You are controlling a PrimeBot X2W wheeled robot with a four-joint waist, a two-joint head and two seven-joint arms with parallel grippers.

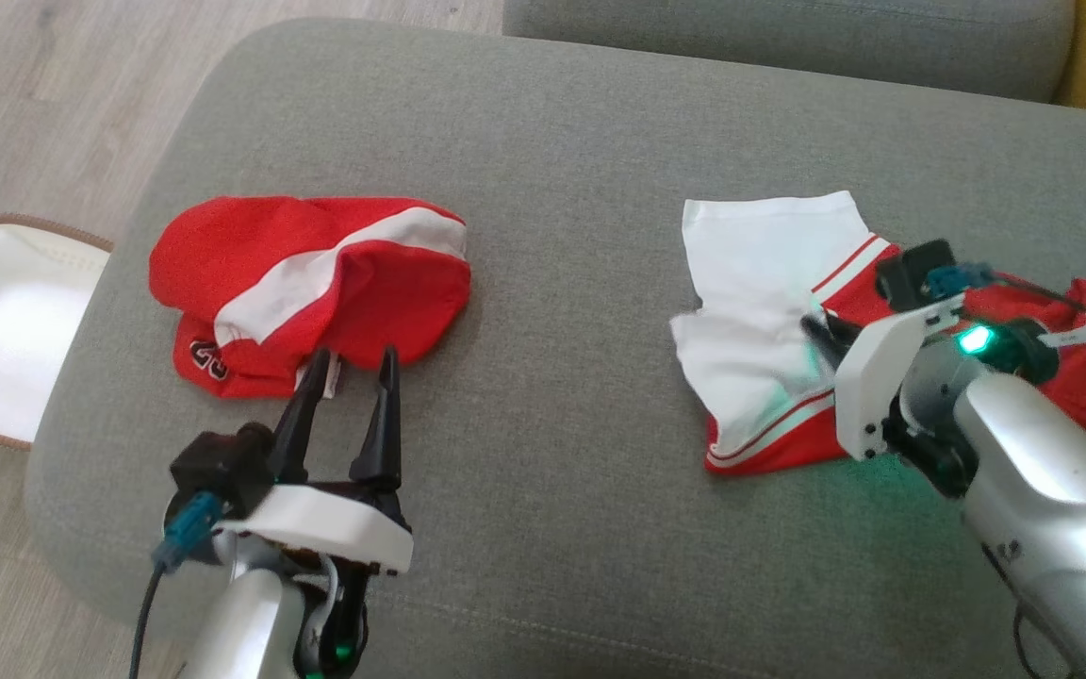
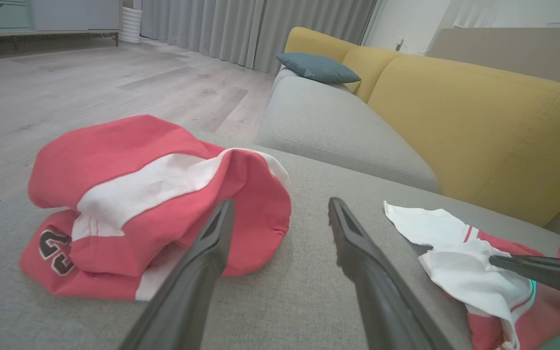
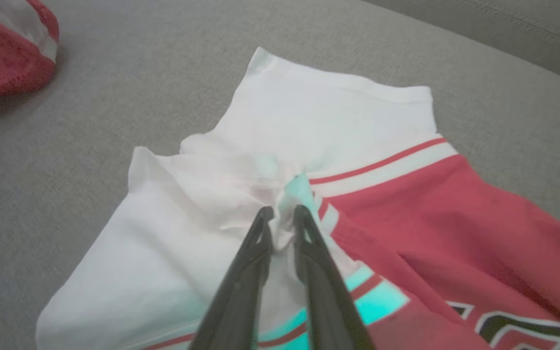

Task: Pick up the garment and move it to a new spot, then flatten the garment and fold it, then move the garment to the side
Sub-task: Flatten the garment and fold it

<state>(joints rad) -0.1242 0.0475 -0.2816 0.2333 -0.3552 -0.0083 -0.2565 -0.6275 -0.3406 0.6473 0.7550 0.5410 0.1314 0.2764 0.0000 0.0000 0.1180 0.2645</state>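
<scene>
The left pincer is released, jaws wide, poised just before the red heap; it is judged to be on standby. The right pincer is clenched on a raised fold of white cloth near the middle of the garment, a pinch suited to lifting it. The garment lies crumpled on the right of the grey seat, well apart from the heap. The pick-up step appears to be in hand. Beyond stands a yellow backrest.

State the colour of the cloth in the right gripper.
White part of the garment; right wrist view shows it best.
</scene>
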